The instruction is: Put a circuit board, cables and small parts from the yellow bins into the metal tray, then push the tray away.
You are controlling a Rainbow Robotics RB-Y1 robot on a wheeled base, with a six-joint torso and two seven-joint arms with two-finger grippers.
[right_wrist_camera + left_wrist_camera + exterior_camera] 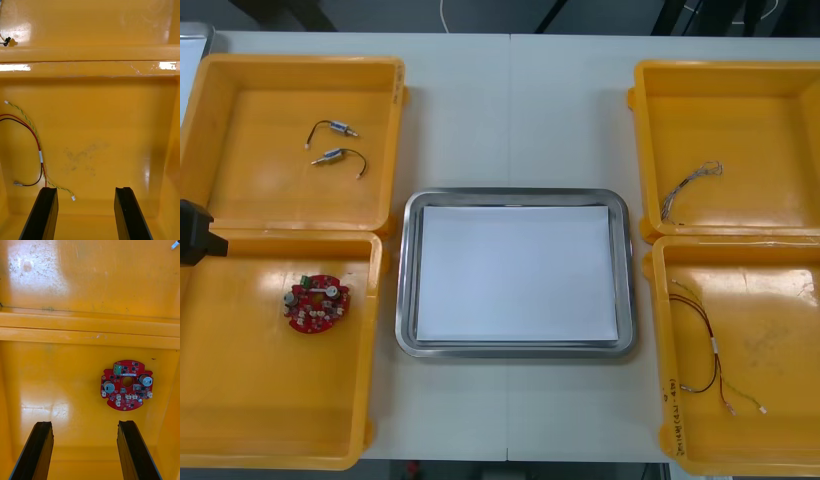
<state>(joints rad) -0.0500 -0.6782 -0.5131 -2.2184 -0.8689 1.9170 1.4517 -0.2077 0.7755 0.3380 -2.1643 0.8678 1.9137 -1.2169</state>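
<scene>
A round red circuit board (317, 303) lies in the near left yellow bin (270, 420). In the left wrist view the board (126, 385) sits just ahead of my left gripper (86, 424), nearer one finger; the gripper is open and holds nothing. A black part of my left arm (195, 232) shows at the table's left edge. My right gripper (86, 189) is open over the near right bin (780, 300), with the red and yellow cable (32, 138) beside one finger. The metal tray (515, 197), white inside, stands in the middle.
Two small metal parts (335, 142) with black leads lie in the far left bin (240, 70). A twisted cable (690, 188) lies in the far right bin (740, 90). The red and yellow cable (705, 345) lies along the near right bin's left half.
</scene>
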